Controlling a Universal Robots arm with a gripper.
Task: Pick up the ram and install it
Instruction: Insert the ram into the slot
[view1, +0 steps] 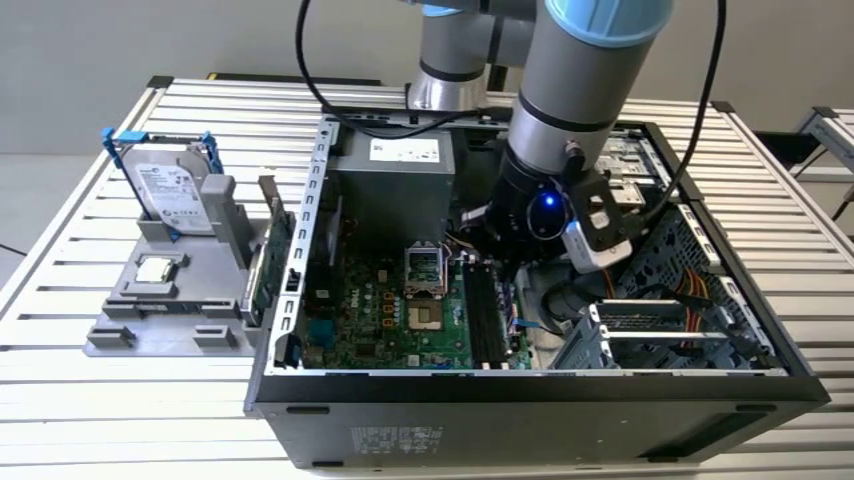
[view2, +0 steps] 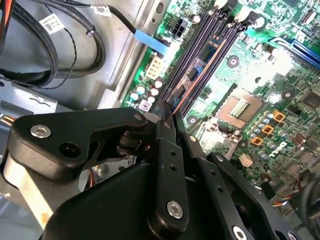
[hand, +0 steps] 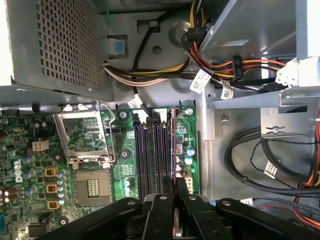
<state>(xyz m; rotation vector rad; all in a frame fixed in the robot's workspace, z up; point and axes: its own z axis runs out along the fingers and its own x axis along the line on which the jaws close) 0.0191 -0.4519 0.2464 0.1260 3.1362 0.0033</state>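
The black two-fingered tool is clenched on the thin green-blue ram stick — seen edge-on at lower centre of the first wrist view — standing over the black memory slots of the green motherboard.

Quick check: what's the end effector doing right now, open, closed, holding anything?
End effector: closed on the thin green ram stick, held edge-on over the black memory slots of the green motherboard.

No print can be made out on the hard drive label or cable tags.
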